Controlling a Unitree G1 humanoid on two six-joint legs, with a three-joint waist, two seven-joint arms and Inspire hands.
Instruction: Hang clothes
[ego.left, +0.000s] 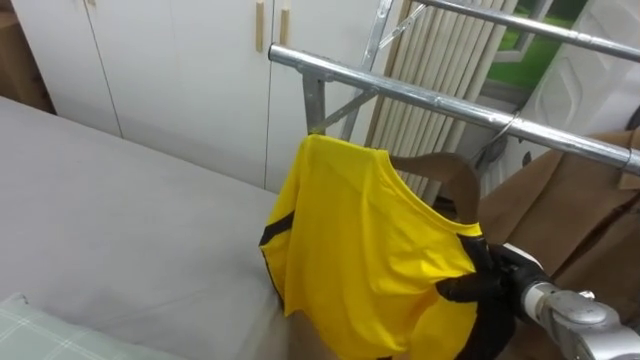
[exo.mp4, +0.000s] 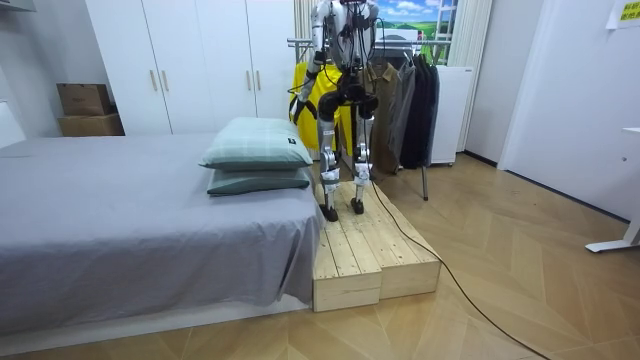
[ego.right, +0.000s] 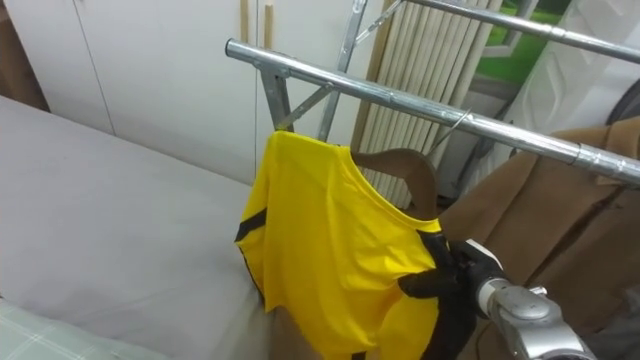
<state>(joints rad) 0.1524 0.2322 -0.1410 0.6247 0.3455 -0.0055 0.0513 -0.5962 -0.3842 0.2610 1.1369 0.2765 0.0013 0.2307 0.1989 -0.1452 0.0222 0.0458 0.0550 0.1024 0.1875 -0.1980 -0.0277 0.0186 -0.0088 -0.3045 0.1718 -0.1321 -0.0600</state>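
The right hand's (ego.left: 503, 272) dark fingers (ego.left: 462, 290) were curled shut on the lower shoulder of the yellow shirt (ego.left: 370, 240), pinching cloth and probably the end of the wooden hanger (ego.left: 445, 170) beneath it. From that grip the shirt's shoulder line ran up and to the left, so its long axis sat tilted, with the far shoulder close to the upright of the metal clothes rack. The hanger's bare neck rose out of the collar directly above the fingers. A thin wire hook reached up from it to the rack's lower rail (ego.left: 420, 95), though it could not be told whether the hook was seated over the bar. The next move seemed to turn on that relation: the rail lay straight up from the fingers, and the right hand was the one on the garment.

A brown coat (ego.left: 570, 210) hung on the same rail, just to the right of the shirt. The grey bed (ego.left: 120, 220) lay to the left below. The room view showed the robot standing on a wooden platform (exo.mp4: 370, 250) beside the bed.

No brand, label or print could be read on the showing side of the shirt.
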